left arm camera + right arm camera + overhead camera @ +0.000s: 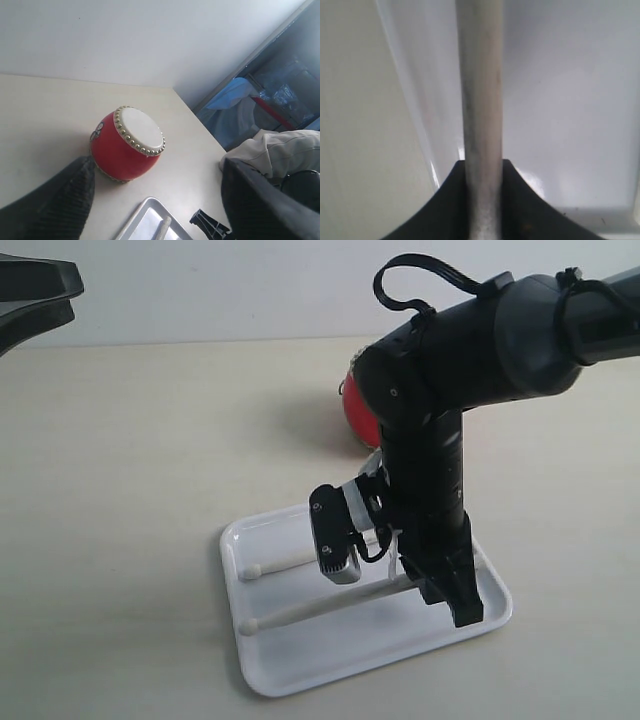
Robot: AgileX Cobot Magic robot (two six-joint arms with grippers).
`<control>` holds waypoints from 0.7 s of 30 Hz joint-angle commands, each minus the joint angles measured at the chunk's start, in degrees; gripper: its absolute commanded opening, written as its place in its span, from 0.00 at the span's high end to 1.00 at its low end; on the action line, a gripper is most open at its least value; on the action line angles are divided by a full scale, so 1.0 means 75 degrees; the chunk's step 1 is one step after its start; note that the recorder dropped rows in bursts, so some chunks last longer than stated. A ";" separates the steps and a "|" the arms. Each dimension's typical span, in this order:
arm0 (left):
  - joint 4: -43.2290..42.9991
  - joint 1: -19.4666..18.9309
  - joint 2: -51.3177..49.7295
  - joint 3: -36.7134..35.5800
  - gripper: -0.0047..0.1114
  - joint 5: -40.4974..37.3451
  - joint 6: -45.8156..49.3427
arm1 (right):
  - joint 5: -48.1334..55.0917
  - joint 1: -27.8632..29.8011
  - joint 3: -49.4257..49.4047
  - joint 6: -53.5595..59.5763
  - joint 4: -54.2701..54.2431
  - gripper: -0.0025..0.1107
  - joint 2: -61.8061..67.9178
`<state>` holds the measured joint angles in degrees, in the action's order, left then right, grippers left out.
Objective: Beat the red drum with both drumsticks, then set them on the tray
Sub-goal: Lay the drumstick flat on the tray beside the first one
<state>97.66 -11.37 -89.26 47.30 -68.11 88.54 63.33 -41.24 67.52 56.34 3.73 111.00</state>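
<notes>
The white tray point(300, 680) lies at the front of the table with two drumsticks in it. My right gripper point(440, 585) reaches down into the tray and is shut on the nearer drumstick point(320, 607), which rests low over the tray floor. In the right wrist view the drumstick point(481, 100) runs straight out from between the jaws of the right gripper point(482, 200). The other drumstick point(280, 564) lies behind it, partly hidden by the wrist camera. The red drum point(358, 412) stands behind the arm, mostly hidden. My left gripper point(157, 172) hangs open and empty, high above the table.
The left wrist view shows a corner of the tray point(142, 217) with a drumstick end point(163, 227), and the table's far edge point(200, 120) with clutter beyond. A dark part of the left arm point(35, 285) sits at the top left.
</notes>
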 commanded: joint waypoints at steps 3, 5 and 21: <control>0.0055 -0.0010 0.0033 -0.0004 0.37 -0.0120 -0.0039 | 0.0006 -0.0017 -0.0028 -0.0018 0.0011 0.98 0.0392; 0.0055 -0.0010 0.0033 -0.0004 0.37 -0.0120 -0.0039 | 0.0007 -0.0017 -0.0028 -0.0018 0.0031 0.98 0.0393; 0.0055 -0.0010 0.0033 -0.0004 0.37 -0.0120 -0.0039 | -0.0051 -0.0017 -0.0028 -0.0352 0.0043 0.54 0.0343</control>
<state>97.66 -11.37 -89.26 47.30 -68.11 88.54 63.10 -41.24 67.52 53.91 3.94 113.98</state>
